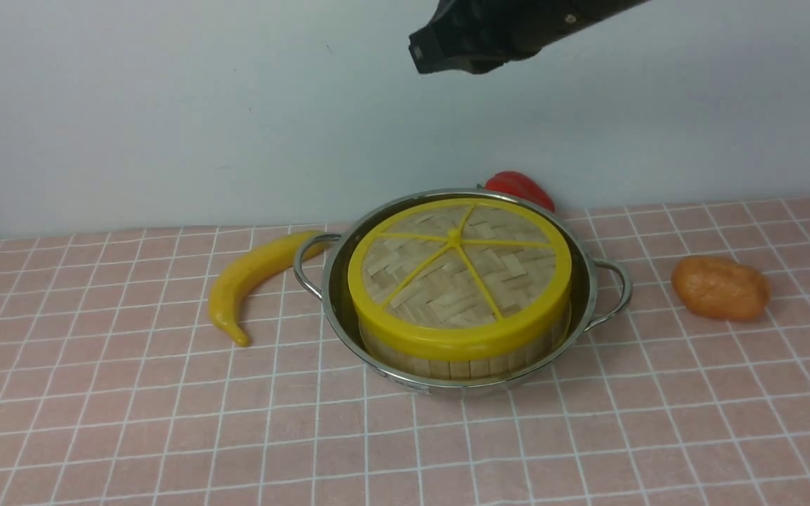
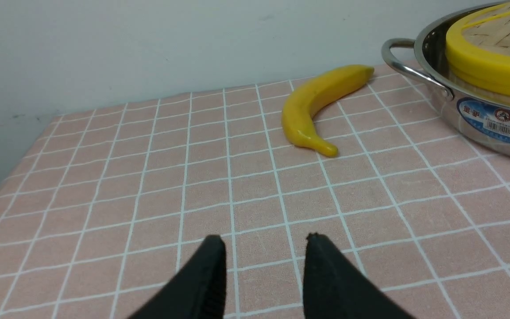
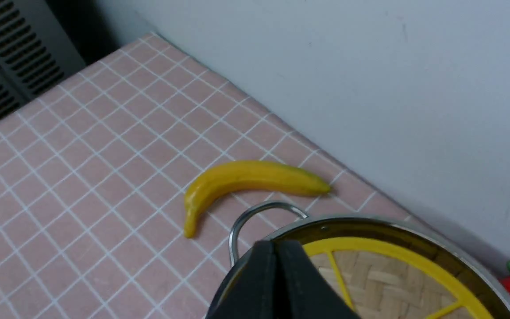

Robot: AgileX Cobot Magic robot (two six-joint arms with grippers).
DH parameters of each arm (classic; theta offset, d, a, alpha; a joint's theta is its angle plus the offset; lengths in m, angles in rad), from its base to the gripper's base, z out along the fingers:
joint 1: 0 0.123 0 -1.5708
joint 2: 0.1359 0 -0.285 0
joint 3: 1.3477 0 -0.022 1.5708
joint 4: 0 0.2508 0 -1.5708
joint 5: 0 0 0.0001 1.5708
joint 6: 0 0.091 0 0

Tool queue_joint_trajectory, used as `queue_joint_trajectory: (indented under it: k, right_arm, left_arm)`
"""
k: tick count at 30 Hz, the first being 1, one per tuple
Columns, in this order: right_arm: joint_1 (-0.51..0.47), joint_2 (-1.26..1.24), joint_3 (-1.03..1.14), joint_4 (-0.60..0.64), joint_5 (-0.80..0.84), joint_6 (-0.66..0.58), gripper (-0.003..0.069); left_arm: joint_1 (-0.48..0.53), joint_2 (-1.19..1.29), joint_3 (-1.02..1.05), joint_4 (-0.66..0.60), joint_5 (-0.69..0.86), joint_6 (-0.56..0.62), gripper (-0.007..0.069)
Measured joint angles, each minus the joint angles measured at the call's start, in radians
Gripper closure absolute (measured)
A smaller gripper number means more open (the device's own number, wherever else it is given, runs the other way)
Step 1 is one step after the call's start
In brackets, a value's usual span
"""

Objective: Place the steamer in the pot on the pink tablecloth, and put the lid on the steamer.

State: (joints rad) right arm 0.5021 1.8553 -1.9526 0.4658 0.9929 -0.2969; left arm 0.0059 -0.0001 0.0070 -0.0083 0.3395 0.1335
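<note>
We are hovering our right gripper (image 3: 276, 248), jaws together and empty, above the lid (image 1: 458, 270); dipping now risks knocking it askew on the steamer (image 1: 447, 362). Our left gripper (image 2: 264, 241) is sitting apart.

Lid (image 1: 458, 270) caps steamer (image 1: 461, 360) inside steel pot (image 1: 591, 292) on pink tablecloth (image 1: 131, 422).

Pink tablecloth (image 1: 131, 422), white grid. Yellow-rimmed lid (image 1: 458, 274), tan weave. Shiny steel pot (image 1: 335, 281), blue label. Yellow banana (image 1: 254, 281); orange lump (image 1: 720, 287); red object (image 1: 517, 187), possibly pepper.
</note>
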Motion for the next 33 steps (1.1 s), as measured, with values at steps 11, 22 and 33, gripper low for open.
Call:
queue_joint_trajectory:
  k: [11, 22, 33]
  right_arm:
    - [-0.011, -0.204, 0.396, -0.159, 0.096, 0.066, 0.0622]
    - [-0.157, -0.797, 1.379, -0.165, -0.592, 0.072, 0.0596]
    - [-0.427, -1.357, 1.868, -0.152, -1.04, 0.079, 0.056]
  left_arm:
    - [0.0, 0.0, 0.0, 0.0, 0.0, 0.0, 0.0382]
    - [0.0, 0.0, 0.0, 0.0, 0.0, 0.0, 0.0382]
    - [0.0, 0.0, 0.0, 0.0, 0.0, 0.0, 0.0382]
